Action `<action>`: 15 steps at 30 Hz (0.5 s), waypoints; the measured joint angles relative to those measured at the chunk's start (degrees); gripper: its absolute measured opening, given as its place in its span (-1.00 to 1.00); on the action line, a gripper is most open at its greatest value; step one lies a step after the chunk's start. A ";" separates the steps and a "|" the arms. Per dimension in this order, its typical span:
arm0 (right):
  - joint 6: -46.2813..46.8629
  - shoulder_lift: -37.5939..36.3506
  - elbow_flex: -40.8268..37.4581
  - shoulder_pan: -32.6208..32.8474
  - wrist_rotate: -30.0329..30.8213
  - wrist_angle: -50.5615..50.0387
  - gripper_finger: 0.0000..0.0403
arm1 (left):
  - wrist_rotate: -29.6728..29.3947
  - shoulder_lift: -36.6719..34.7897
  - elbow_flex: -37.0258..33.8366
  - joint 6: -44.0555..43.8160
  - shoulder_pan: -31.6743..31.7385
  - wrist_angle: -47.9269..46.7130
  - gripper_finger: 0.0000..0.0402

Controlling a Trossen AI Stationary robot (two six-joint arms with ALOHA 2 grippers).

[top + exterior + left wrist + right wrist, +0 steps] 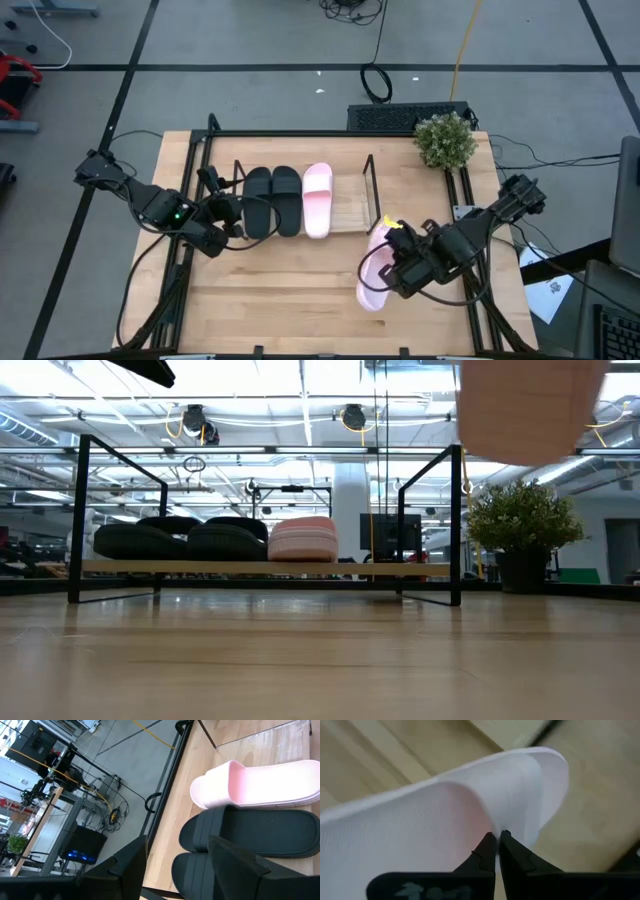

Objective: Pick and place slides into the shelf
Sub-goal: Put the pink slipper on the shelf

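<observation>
The shelf stands at the table's middle far side. On its board rest two black slides and one pink slide, soles down, side by side; the low view shows them in a row. My right gripper is shut on another pink slide, near the shelf's right end. My left gripper stands open at the shelf's left end, beside the black slides, with nothing between its fingers. My right gripper pinches a thin edge of the pink slide's strap between its two fingertips, coming from above and pointing steeply down. The slide hangs below the fingers, lifted clear of the table; its underside shows high in the low view.
A potted plant stands at the table's far right corner, with a dark keyboard-like thing left of it. The shelf's black wire ends rise at either side. Bare board lies right of the pink slide.
</observation>
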 joint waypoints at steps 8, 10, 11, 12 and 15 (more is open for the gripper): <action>-11.76 7.67 13.31 -1.89 4.19 -0.10 -1.00 | -0.10 0.00 0.02 0.37 0.06 0.00 0.08; -16.05 9.60 16.84 -3.04 5.66 -0.02 -1.00 | -0.11 0.00 0.02 0.36 0.04 0.00 0.08; -18.44 10.42 18.49 -3.71 6.30 0.18 -1.00 | -0.11 0.00 0.02 0.35 0.04 0.00 0.08; -20.73 11.09 20.03 -4.37 7.00 0.49 -1.00 | -0.10 0.00 0.02 0.35 0.04 0.00 0.08; -28.61 11.83 22.70 -6.81 8.56 2.68 -1.00 | -0.09 0.00 0.02 0.33 0.04 0.00 0.08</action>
